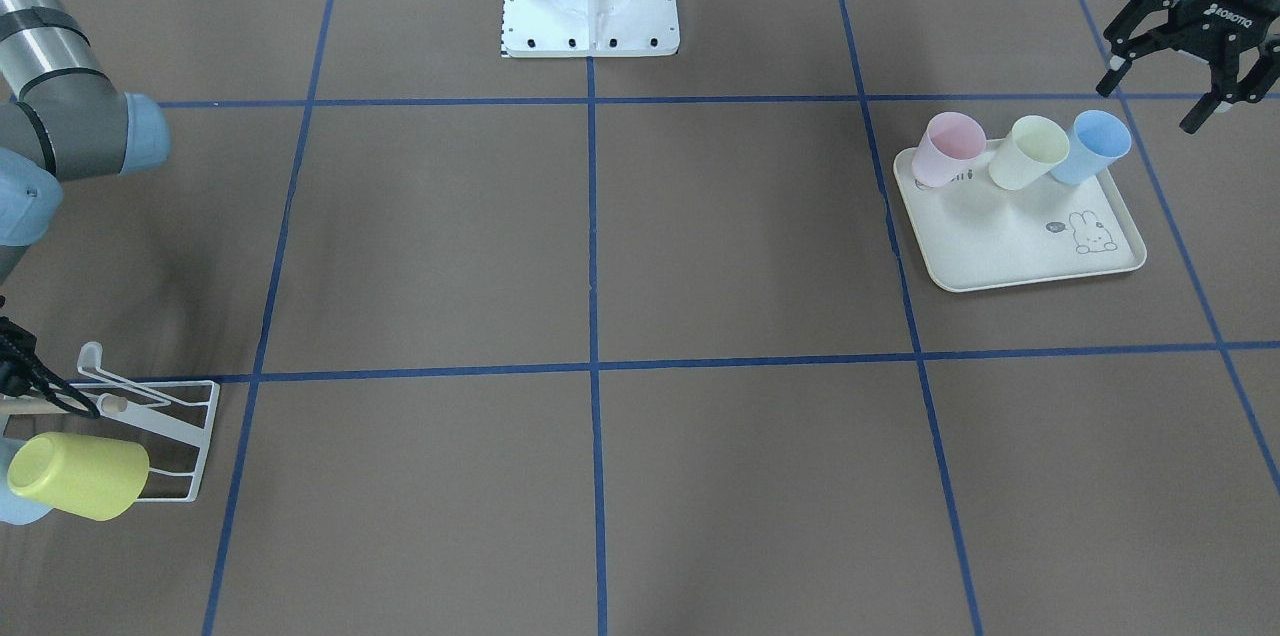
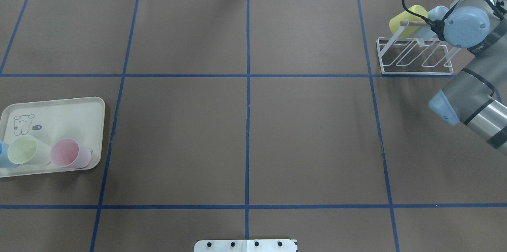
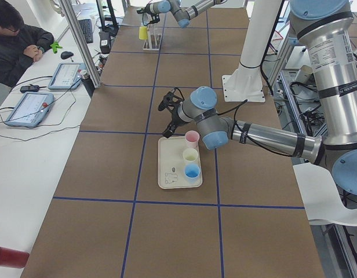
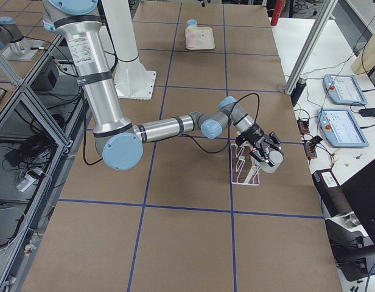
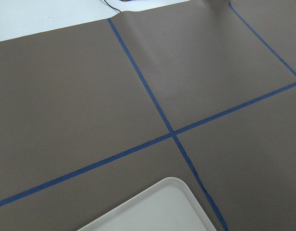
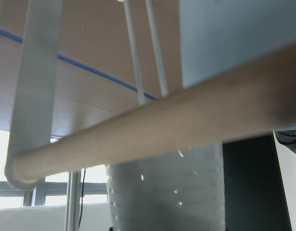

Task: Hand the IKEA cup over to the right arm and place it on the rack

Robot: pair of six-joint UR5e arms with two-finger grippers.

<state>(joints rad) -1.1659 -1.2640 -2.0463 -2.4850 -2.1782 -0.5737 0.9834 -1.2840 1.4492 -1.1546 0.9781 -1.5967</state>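
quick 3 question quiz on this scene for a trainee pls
1. True or false: the tray holds three cups.
2. Which colour of cup sits on the rack? A pink, B yellow, C orange.
3. Fill in: the left pincer is ____ (open or shut).

Key: 1 true. 2 B, the yellow cup. 3 open.

Table (image 2: 309, 137): brown, blue grid lines. Tray (image 1: 1010, 261): cream, rabbit print. Pink cup (image 1: 950, 148), pale-yellow cup (image 1: 1030, 152), blue cup (image 1: 1092, 146). Rack (image 2: 416, 70): white. Racked cup (image 1: 80, 476): yellow.
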